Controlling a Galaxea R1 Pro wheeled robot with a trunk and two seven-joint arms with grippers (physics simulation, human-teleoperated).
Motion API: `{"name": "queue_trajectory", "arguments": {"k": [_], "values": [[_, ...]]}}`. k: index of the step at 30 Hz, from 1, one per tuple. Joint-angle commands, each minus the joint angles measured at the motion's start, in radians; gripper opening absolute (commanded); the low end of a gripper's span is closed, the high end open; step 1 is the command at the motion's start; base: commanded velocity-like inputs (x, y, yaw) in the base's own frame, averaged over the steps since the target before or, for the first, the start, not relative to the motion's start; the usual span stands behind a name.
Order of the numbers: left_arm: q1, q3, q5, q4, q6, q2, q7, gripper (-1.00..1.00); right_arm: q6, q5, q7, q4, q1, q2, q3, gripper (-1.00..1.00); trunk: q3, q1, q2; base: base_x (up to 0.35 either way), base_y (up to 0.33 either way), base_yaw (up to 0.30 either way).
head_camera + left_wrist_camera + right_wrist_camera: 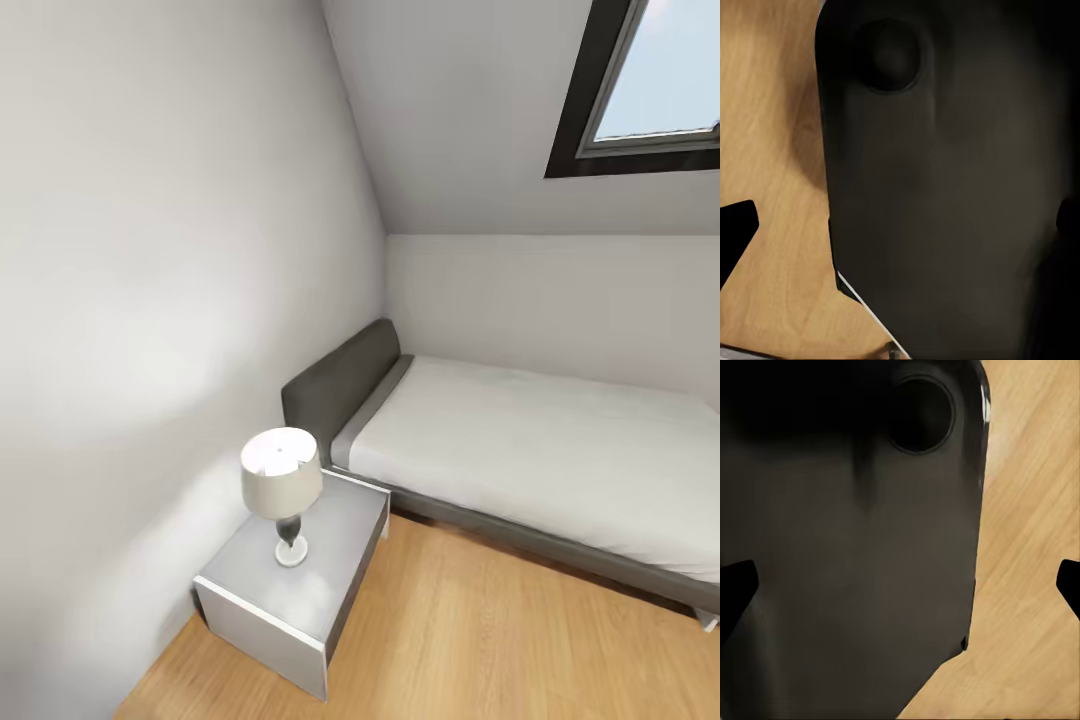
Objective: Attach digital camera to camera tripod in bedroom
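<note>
Bedroom (pixel 470 640) corner seen from the head camera: a light wooden plank floor meets pale grey-white walls, and a sloped ceiling carries a dark-framed skylight (pixel 650 90) at upper right. A low bed (pixel 560 450) with a white mattress and a dark grey headboard (pixel 340 385) runs along the far wall. Just beside the headboard end stands a grey-white bedside table (pixel 335 580), a plain box sitting on the floor. On its top stands a small lamp (pixel 282 485) with a white drum shade, a dark stem and a round white foot.

From the left wrist camera, a large dark rounded robot body panel (pixel 945 187) sits close to the lens above the plank floor; the left gripper (pixel 900 225) shows as black finger tips at opposite edges of the picture, jaws spread wide with nothing between them.

From the right wrist camera, a similar dark panel (pixel 855 547) with a round recess lies over the wooden floor; the right gripper (pixel 900 585) likewise has its jaws wide apart, holding nothing.
</note>
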Motion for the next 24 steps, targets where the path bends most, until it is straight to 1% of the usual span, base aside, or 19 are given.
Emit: {"name": "queue_trajectory", "arguments": {"k": [1,3,5,8,13,19,24], "values": [[0.0,0.0,0.0,0.0,0.0,0.0,0.0,1.0,0.0,0.0,0.0,0.0,0.0,0.0,0.0,1.0,0.0,0.0,0.0,0.0,0.0,0.0],[0.008,0.011,0.009,-0.006,-0.005,0.0,0.0,1.0,-0.006,0.011,-0.002,0.0,-0.002,-0.009,0.007,1.0,0.0,0.0,0.0,0.0,0.0,0.0],[0.008,0.023,0.009,-0.006,-0.005,-0.001,0.0,1.0,-0.006,0.011,-0.002,0.0,-0.002,-0.01,0.007,1.0,0.0,0.0,0.0,0.0,0.0,0.0],[0.008,0.023,0.009,-0.006,-0.005,-0.001,0.0,1.0,-0.006,0.011,-0.002,0.0,-0.002,-0.01,0.007,1.0,0.0,0.0,0.0,0.0,0.0,0.0],[0.01,0.05,0.037,-0.02,-0.027,0.001,-0.001,1.0,-0.029,0.011,-0.002,-0.003,-0.002,-0.018,0.007,1.0,0.0,0.0,0.0,0.0,0.0,0.0],[0.01,0.084,0.071,-0.023,-0.061,0.004,-0.002,1.0,-0.062,0.011,-0.002,-0.003,-0.002,-0.021,0.008,1.0,0.0,0.0,0.0,0.0,0.0,0.0],[0.011,0.112,0.099,-0.023,-0.066,0.004,-0.002,1.0,-0.088,0.012,-0.002,-0.003,-0.002,-0.021,0.009,1.0,0.0,0.0,0.0,0.0,0.0,0.0]]}}
